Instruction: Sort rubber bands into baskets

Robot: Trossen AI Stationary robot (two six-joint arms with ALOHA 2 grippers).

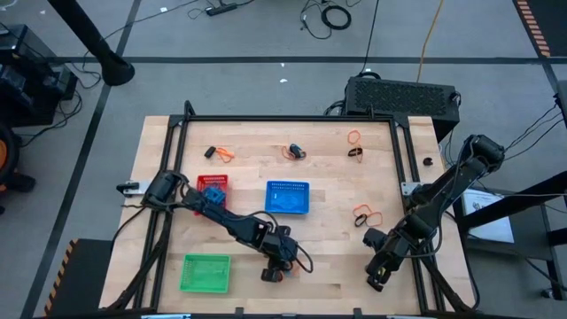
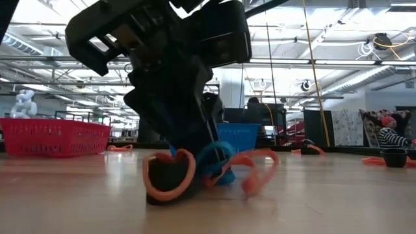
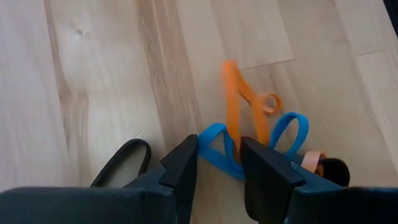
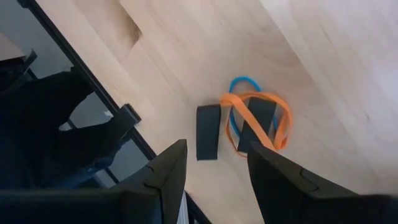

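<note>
Looking straight down, you had a wooden table (image 1: 257, 230) with three mesh baskets on it: a red basket (image 1: 213, 184) toward the left, a blue basket (image 1: 288, 198) near the middle, and a green basket (image 1: 205, 272) near the front left edge. Your left gripper (image 1: 276, 268) was lowered onto the table in front of the blue basket, to the right of the green one. Its fingers (image 3: 183, 168) stood partly apart, straddling a blue rubber band (image 3: 217, 149) that lay tangled with an orange rubber band (image 3: 239, 102); whether they were gripping it could not be told. A black rubber band (image 3: 124, 160) lay just beside that same gripper. Your right gripper (image 1: 379, 268) hung near the front right corner, its fingers (image 4: 169, 168) parted with nothing between them. A separate small pile of rubber bands (image 4: 255, 121), orange over blue with black pieces, lay on the wood ahead of it. More loose rubber bands sat toward the far side of the table (image 1: 221, 154), (image 1: 295, 151), (image 1: 354, 138), and another cluster (image 1: 365, 215) lay right of the blue basket.
</note>
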